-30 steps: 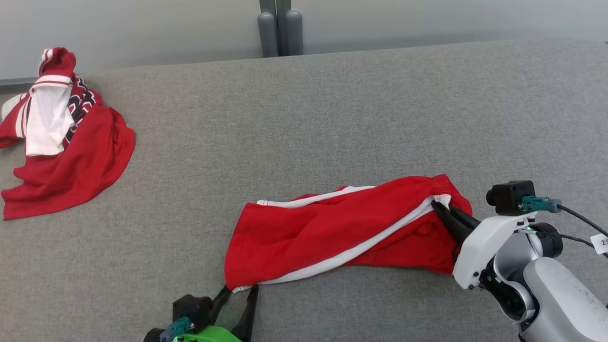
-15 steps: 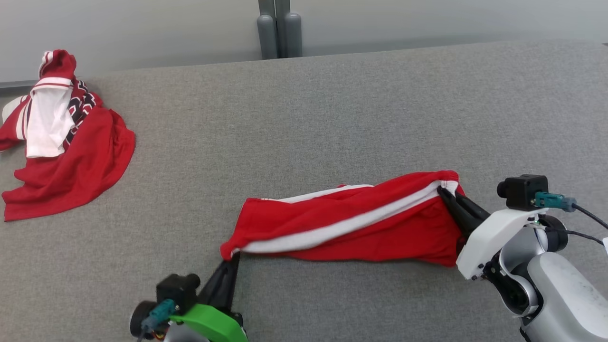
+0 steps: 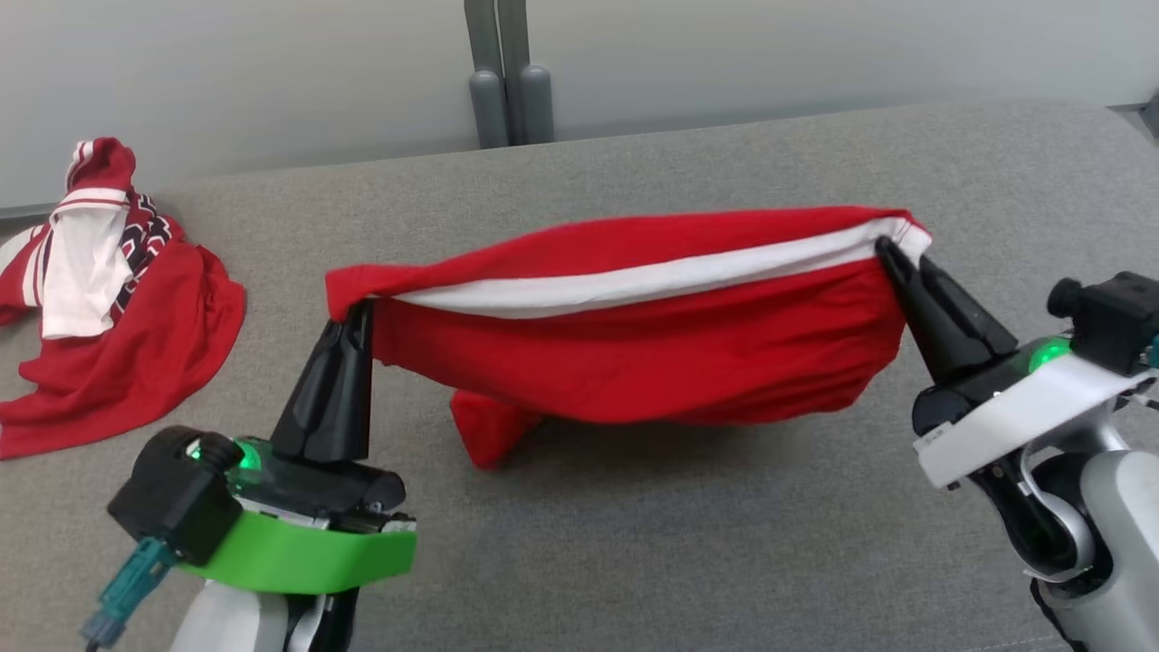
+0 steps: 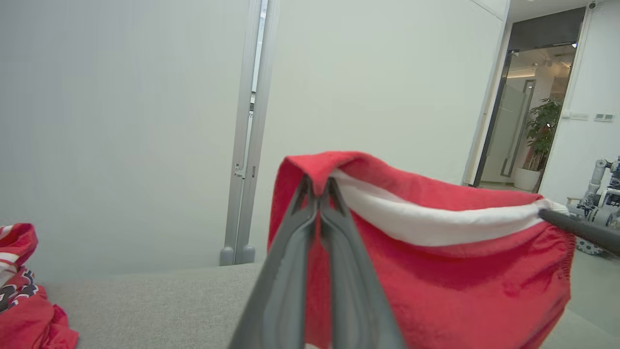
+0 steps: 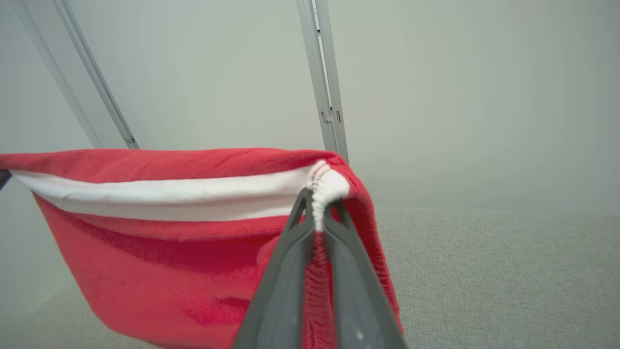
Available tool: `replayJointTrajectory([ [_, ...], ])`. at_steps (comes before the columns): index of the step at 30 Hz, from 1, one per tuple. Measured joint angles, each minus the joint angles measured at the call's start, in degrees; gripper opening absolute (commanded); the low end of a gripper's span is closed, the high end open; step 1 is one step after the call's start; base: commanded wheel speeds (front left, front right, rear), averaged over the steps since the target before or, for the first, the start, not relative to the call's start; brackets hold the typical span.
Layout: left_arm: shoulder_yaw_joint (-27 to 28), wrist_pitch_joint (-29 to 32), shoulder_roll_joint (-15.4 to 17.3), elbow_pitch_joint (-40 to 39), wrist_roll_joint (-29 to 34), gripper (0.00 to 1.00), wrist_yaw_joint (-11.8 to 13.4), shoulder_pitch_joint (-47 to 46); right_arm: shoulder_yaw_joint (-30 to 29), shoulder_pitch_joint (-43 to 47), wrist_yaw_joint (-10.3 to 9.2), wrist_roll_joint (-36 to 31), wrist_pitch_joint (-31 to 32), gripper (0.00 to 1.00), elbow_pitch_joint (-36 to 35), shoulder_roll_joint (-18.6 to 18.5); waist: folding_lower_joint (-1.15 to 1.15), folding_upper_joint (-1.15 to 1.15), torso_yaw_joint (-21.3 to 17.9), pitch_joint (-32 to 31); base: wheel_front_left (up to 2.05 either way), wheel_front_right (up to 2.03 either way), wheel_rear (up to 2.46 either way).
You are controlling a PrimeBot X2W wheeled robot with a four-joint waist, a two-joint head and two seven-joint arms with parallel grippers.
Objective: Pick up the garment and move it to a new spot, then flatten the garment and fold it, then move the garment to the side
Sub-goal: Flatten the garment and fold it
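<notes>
Grey fabric surface [image 3: 688, 561] spans the frame. At mid-frame the red garment [image 3: 634, 353] now hangs stretched above it, lifted since a second ago. Its left corner is freshly clamped by the left gripper [image 3: 356, 310], and the right gripper [image 3: 881, 244] pinches the waistband. Pickup looks done, relocation next. Another red heap [image 3: 118, 344] lies at upper left.

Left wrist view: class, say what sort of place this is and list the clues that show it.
Probably an office or robotics lab: pale partition walls with a metal post, a glazed doorway with a potted plant, and what looks like another robot at the right.
</notes>
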Motion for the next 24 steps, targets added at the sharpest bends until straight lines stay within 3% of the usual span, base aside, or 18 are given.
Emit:
replayJointTrajectory([
  [8, 1.5, 4.8, 3.4, -16.5, -1.0, 0.0, 0.1, -3.0, -6.6, 1.0, 0.0, -3.0, 3.0, 0.0, -17.6, -0.7, 0.0, 0.0, -2.0, -1.3, 0.0, 0.0, 0.0],
  [13, 2.3, 9.9, 5.4, -22.7, -1.4, 0.0, 0.3, -6.7, -9.1, 0.8, 0.0, -3.6, 6.3, 0.0, -23.5, -0.3, 0.0, 0.0, -2.5, -1.0, 0.0, 0.0, 0.0],
  [19, 2.3, 15.1, 6.5, -19.5, -4.0, 0.0, 0.4, -13.1, -6.6, -2.7, 0.0, -3.4, 9.4, 0.0, -20.1, 0.3, 0.0, 0.0, -2.5, 1.1, 0.0, 0.0, 0.0],
  [24, 2.2, 17.7, 8.8, -7.1, -5.9, 0.0, 0.3, -24.5, -1.3, -15.0, 0.0, -3.6, 7.4, 0.0, -8.7, 1.0, 0.0, 0.0, -2.4, 4.3, 0.0, 0.0, 0.0],
])
